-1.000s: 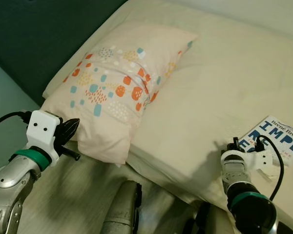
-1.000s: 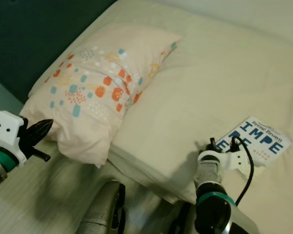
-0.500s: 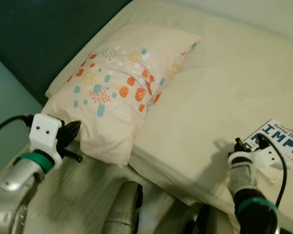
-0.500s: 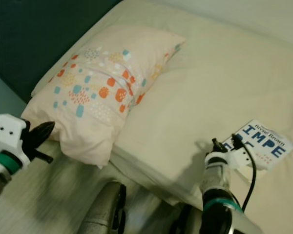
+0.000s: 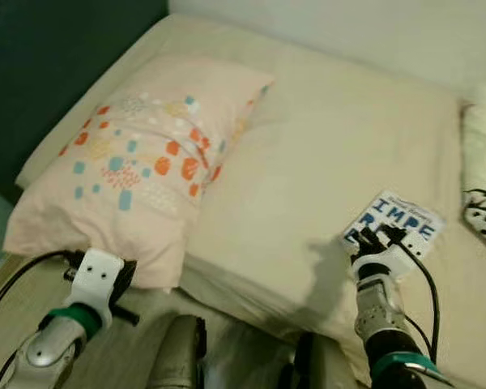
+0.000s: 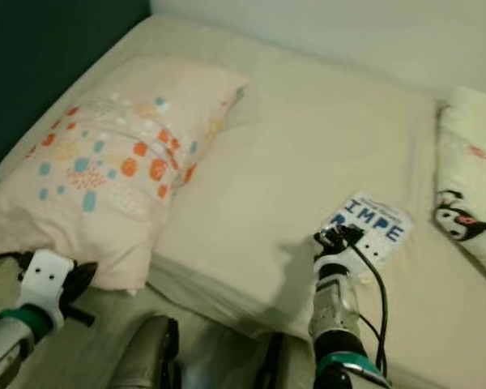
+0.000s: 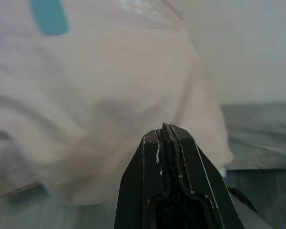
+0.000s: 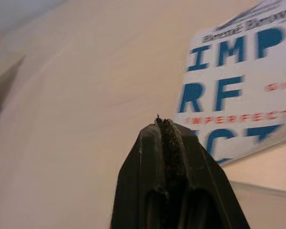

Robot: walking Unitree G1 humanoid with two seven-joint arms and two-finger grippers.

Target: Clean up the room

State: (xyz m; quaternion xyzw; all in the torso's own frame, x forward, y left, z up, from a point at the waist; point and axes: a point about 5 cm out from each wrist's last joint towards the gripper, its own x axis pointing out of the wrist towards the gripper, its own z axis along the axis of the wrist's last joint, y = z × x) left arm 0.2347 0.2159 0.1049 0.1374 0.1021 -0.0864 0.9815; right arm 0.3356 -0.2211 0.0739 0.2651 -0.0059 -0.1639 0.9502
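A white book with blue letters [image 5: 398, 223] lies flat on the cream bed [image 5: 324, 146], right of the middle. My right gripper [image 5: 364, 241] is shut and empty, its tip at the book's near corner [image 8: 229, 119]. A pale pink pillow with orange and teal dots [image 5: 138, 162] lies at the bed's left end. My left gripper [image 7: 164, 131] is shut and empty, just short of that pillow's near corner [image 7: 100, 109]. The left arm's white wrist [image 5: 97, 275] sits below the pillow.
A second pillow with a black, white and red cartoon print [image 5: 484, 178] lies at the bed's right edge. A dark wall [image 5: 49, 57] borders the bed on the left. My own grey body parts [image 5: 178, 361] show at the bottom, against the bed's near edge.
The camera has swung to the right, bringing the cartoon pillow into sight. My right gripper has risen by the book's near corner. My left gripper stays by the pink pillow.
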